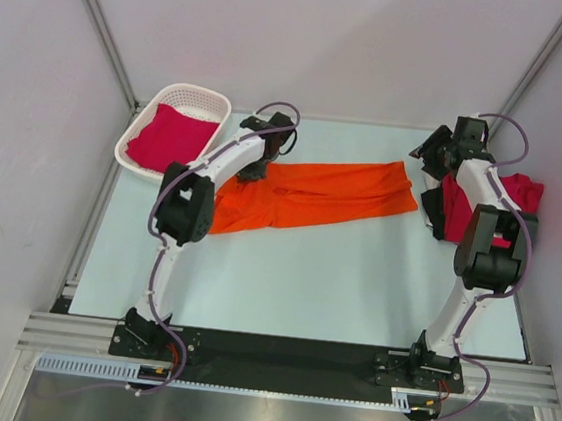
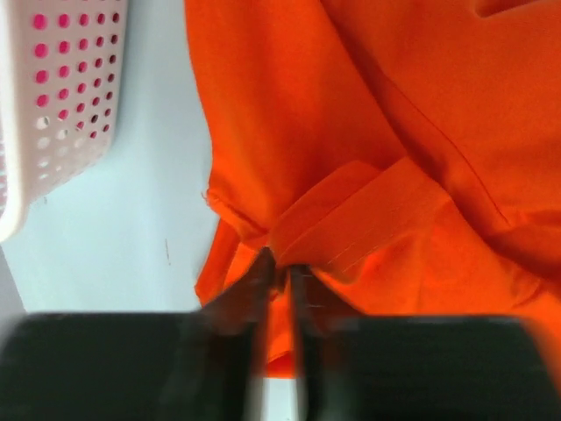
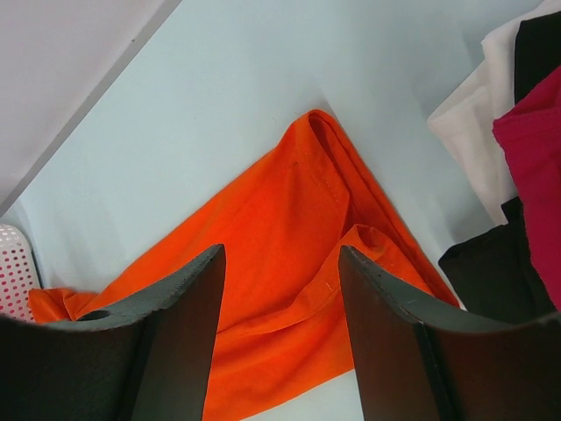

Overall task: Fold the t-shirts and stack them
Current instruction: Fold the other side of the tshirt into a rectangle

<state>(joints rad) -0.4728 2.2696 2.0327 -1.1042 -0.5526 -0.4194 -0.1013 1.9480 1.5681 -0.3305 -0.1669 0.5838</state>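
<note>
The orange t-shirt (image 1: 312, 199) stretches left to right across the table's (image 1: 303, 283) far half. The left fingers (image 2: 252, 294) seem pinched on its left-end fold. The right fingers (image 3: 175, 333), spread wide, hover over its right end.

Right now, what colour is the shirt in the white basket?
The shirt in the basket is crimson red; see the top external view.

White lattice basket (image 1: 191, 89) on pale table (image 1: 334, 276), far-left corner.
</note>
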